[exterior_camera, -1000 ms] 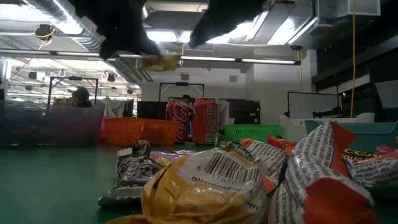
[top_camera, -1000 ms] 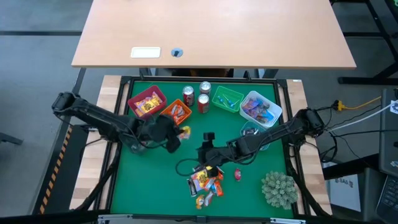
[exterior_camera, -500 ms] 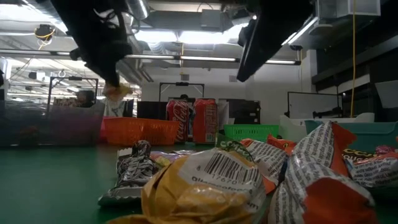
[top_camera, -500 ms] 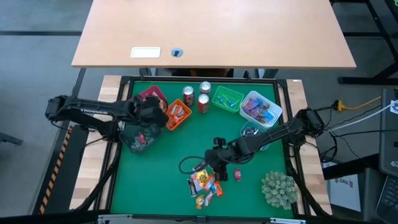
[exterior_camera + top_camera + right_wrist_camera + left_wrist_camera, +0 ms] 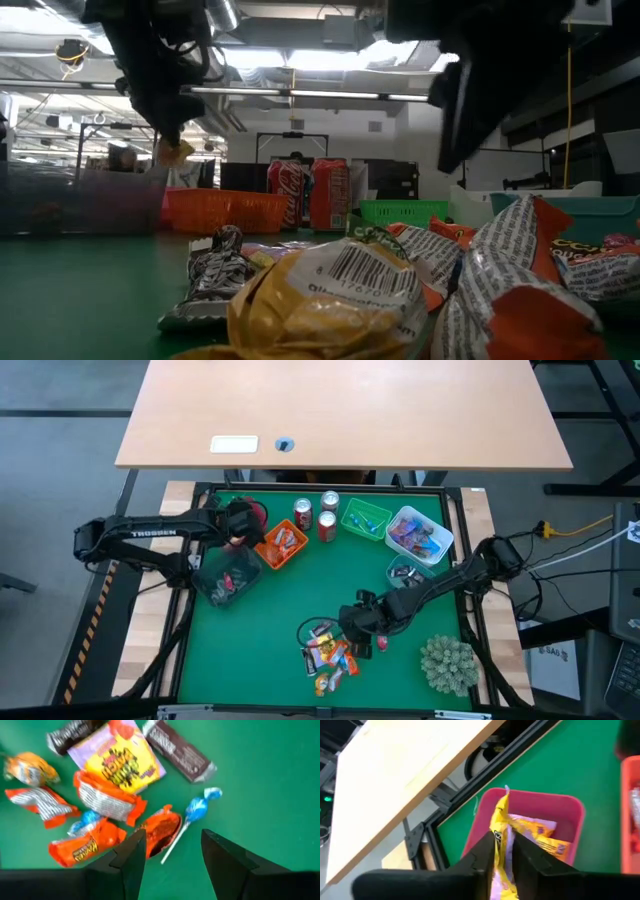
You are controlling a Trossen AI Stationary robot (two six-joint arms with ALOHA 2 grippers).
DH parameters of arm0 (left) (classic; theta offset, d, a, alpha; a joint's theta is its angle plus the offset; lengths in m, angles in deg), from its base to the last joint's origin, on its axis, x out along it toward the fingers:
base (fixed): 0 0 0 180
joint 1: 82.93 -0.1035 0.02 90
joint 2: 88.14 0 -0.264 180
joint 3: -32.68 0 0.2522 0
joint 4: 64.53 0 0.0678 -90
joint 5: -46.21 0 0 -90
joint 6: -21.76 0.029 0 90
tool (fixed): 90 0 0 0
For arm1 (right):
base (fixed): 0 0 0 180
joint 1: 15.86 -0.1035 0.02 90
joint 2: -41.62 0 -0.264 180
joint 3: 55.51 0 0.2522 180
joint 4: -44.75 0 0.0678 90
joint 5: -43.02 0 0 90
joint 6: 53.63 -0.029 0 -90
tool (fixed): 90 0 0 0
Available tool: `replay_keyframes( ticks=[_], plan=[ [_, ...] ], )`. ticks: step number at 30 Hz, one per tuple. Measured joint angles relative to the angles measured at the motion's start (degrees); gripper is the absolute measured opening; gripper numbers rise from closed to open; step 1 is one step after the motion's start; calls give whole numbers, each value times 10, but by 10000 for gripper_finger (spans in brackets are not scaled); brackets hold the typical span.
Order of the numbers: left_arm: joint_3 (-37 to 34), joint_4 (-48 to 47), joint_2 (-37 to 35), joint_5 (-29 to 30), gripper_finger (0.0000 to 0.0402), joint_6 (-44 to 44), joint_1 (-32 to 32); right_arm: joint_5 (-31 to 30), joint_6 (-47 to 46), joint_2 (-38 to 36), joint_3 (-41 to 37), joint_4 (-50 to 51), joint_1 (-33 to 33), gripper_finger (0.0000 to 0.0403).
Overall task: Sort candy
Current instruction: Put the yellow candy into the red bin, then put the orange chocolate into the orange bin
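A: Where is the left gripper (image 5: 504,851) at this moment?

B: It hangs above the pink bin (image 5: 558,810), at the far left part of the green mat (image 5: 270,610). Between its fingers there is a yellow candy wrapper (image 5: 501,818), pinched at its lower part, and the top of the wrapper stands up past the fingertips. Under it, inside the pink bin, more yellow and purple packets lie.

A: And the right gripper (image 5: 170,851)?

B: Its fingers are spread apart and they hold nothing. It is just over the pile of candy (image 5: 330,655) at the near middle of the mat. Directly in front of the gap between the fingers lie a blue lollipop (image 5: 196,810) and an orange wrapper (image 5: 163,829), which touch each other. Farther from the fingers I see a yellow and purple packet (image 5: 118,759), a dark chocolate bar (image 5: 181,752) and several orange and white packets (image 5: 107,796).

A: What else stands close to the left gripper?

B: The orange bin (image 5: 283,543) is just beside it, and the three soda cans (image 5: 314,517) are a bit farther to the same side.
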Motion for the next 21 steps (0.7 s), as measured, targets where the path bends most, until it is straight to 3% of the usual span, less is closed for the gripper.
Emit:
replay_keyframes(
  ticks=[9, 16, 21],
  plan=[
    [0, 1, 0, 0, 103, -1, -38, -29, -72, 0, -36, -19, -31, 189],
    [0, 2, 0, -31, 110, -1, -40, -32, -84, 0, -67, -83, -57, 189],
    [0, 2, 0, -48, 110, -1, -40, -67, -84, 3, -88, -129, -77, 189]
  ],
)
